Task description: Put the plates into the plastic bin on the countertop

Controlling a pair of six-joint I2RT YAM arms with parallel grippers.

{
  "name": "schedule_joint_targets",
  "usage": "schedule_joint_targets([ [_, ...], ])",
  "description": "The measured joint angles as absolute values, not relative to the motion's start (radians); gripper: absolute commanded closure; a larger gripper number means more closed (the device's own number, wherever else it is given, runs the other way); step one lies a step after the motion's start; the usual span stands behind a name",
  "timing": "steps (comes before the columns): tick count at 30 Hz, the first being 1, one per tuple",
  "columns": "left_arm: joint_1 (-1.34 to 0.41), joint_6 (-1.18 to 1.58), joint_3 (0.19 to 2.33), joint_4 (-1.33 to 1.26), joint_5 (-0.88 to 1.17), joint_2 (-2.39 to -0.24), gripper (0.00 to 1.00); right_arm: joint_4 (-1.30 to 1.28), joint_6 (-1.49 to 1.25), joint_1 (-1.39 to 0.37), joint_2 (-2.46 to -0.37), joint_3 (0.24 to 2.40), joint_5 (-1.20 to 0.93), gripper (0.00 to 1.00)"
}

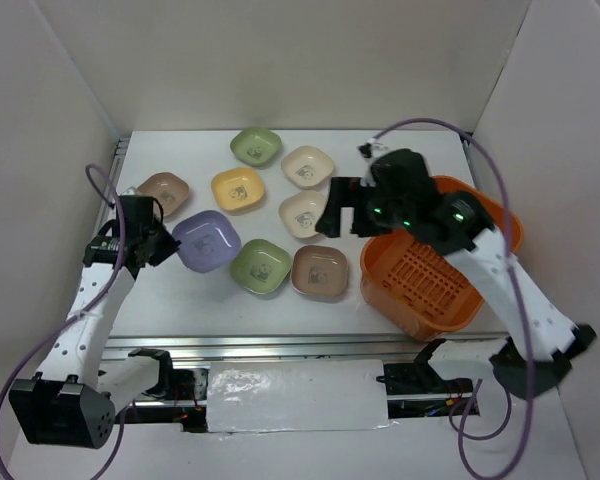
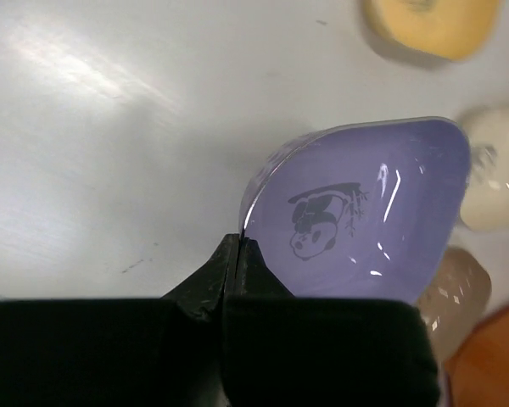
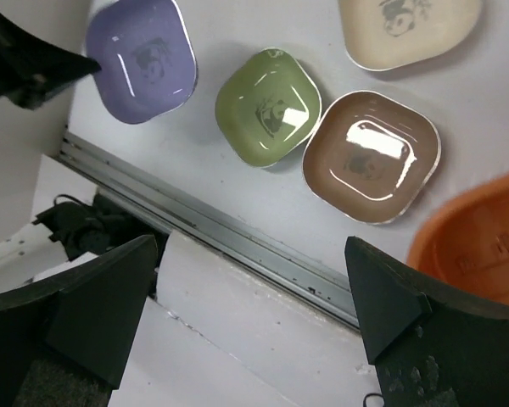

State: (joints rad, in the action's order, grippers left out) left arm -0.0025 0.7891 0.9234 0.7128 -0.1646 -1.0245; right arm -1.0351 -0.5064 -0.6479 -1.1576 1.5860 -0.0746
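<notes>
1. My left gripper (image 2: 240, 248) is clamped tight on the rim of the lilac rounded-square plate (image 2: 365, 212); whether that plate is off the white tabletop (image 1: 180, 300) I cannot tell.
2. My right gripper (image 3: 250, 292) hangs over the tabletop, jaws wide apart, just left of the large orange plastic bin (image 1: 380, 285).
3. The bin sits at the right; the brown rounded-square plate (image 1: 320, 272) lies just beside it; the remaining plates (image 1: 238, 189) spread out to its left.

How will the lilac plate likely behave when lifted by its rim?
The lilac plate looks hard and thin-rimmed, so probably stiff. Its glossy surface may slip or pivot in the left tool, which pinches only one edge.
</notes>
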Motion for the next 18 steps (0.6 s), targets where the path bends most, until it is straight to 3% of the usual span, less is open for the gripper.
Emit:
schedule_joint_targets([
  [8,-0.171,0.724,1.150,0.803,-0.042,-1.076,1.00,-0.913,-0.512,-0.783,-1.621,1.702,0.014,0.04],
  [14,-0.266,0.715,1.280,0.856,0.007,-1.164,1.00,-0.841,-0.522,-0.805,-1.721,1.701,0.007,0.15],
  [17,-0.319,0.722,1.301,0.865,0.010,-1.196,1.00,-0.798,-0.531,-0.805,-1.721,1.701,0.004,0.33],
  [18,-0.331,0.728,1.301,0.867,0.012,-1.202,1.00,-0.789,-0.533,-0.805,-1.721,1.701,0.004,0.46],
])
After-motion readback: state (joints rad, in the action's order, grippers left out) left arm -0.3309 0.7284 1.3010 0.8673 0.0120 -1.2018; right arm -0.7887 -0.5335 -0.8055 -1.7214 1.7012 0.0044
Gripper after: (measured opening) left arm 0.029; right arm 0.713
